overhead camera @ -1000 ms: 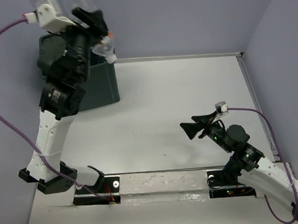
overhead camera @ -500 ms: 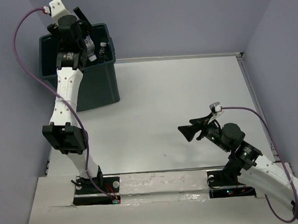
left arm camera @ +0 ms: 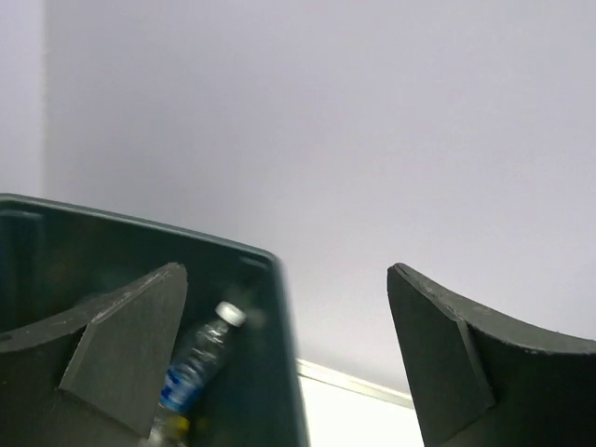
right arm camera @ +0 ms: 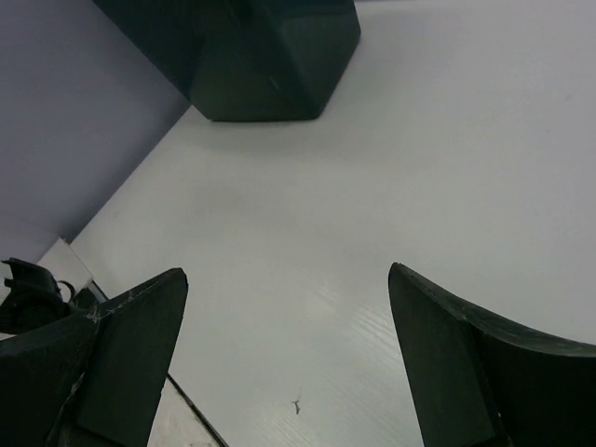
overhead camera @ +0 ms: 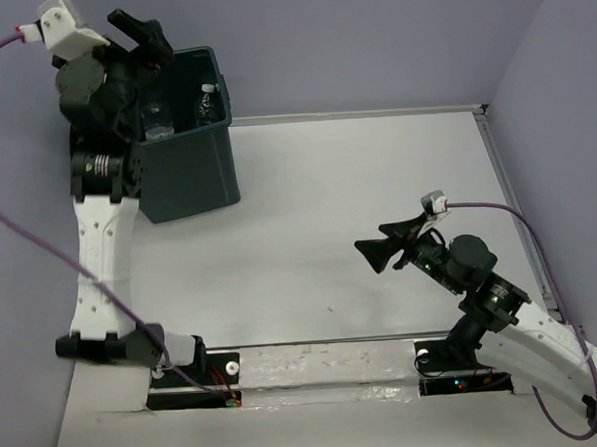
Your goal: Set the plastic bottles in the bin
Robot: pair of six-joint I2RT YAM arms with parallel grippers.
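Clearly, at the far left the left pincer point(overhead camera: 141, 36) hangs above the bin point(overhead camera: 191, 174), jaws wide apart and holding nothing. Inside the bin I count two plastic bottles point(overhead camera: 156, 119), one a blue-labelled bottle point(left arm camera: 191, 374); more may be hidden. They look light, thin-walled and smooth, so a gentle hold across the middle of the body seems best. At the right, the right pincer point(right arm camera: 287, 275) is also wide open and empty over the worktop point(overhead camera: 356, 180).

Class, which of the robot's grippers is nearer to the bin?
Left. The left gripper hovers open above the bin; the right gripper sits well away, toward the near right.
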